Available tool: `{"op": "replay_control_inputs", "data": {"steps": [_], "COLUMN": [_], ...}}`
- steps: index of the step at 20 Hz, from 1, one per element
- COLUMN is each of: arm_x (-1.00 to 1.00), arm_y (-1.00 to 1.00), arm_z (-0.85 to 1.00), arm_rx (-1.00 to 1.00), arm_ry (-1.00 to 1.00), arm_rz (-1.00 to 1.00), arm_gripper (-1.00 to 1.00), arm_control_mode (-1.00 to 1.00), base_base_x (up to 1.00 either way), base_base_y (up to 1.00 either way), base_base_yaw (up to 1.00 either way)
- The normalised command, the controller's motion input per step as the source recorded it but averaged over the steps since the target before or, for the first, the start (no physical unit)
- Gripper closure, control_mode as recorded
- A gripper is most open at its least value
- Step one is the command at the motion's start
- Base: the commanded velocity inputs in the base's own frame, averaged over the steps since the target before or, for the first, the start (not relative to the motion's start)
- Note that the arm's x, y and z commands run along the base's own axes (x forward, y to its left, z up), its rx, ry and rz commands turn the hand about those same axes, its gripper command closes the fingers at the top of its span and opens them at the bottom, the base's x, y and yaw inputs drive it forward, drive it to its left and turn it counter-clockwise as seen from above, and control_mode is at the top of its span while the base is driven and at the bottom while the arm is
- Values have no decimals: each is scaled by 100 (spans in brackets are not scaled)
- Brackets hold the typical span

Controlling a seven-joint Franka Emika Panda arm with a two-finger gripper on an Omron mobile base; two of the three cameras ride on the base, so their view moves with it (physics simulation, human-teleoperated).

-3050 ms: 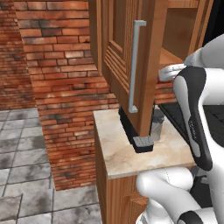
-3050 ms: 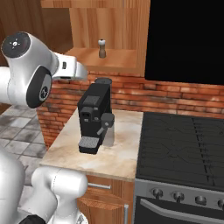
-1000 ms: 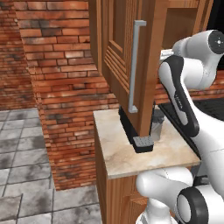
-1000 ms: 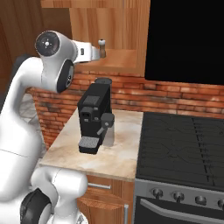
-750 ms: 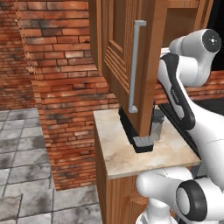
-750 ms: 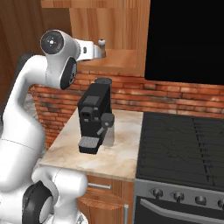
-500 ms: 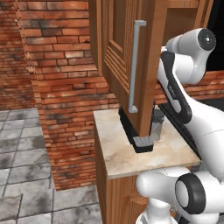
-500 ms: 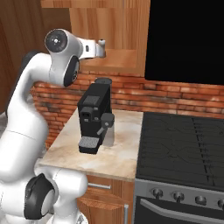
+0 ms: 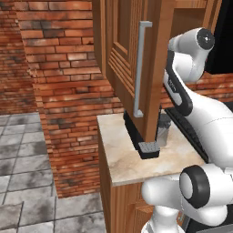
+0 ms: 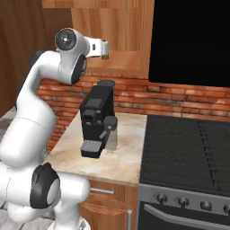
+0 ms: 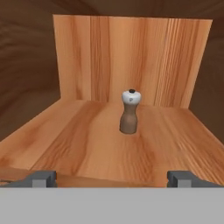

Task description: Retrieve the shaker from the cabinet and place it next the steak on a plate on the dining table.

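- Shaker [image 11: 130,111] upright at centre frame on the cabinet [image 9: 132,59] shelf, apart from the back wall.
- Pincer [image 11: 112,177] spread wide at bottom frame, tips short of shaker, gripping nothing.

From the left base view I could see only part of the cabinet's inside; my arm hid the shelf, and the open door hid most of the coffee machine [image 9: 144,144]. In the right base view my hand [image 10: 104,49] covered the shaker. The hand view's bottom edge showed both fingertips [image 11: 40,178].
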Motion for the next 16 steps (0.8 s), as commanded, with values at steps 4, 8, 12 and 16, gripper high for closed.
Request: {"op": "replay_control_inputs", "data": {"steps": [4, 8, 12, 16], "arm_x": [32, 32, 35, 31], "arm_y": [0, 0, 0, 0], "arm_z": [0, 0, 0, 0], "arm_rx": [0, 0, 0, 0], "arm_ry": [0, 0, 0, 0], "arm_rz": [1, 2, 1, 1], "arm_gripper": [-100, -100, -100, -100], "arm_control_mode": [-100, -100, -100, -100], "base_base_x": [0, 0, 0, 0], "base_base_y": [0, 0, 0, 0], "base_base_yaw": [0, 0, 0, 0]}}
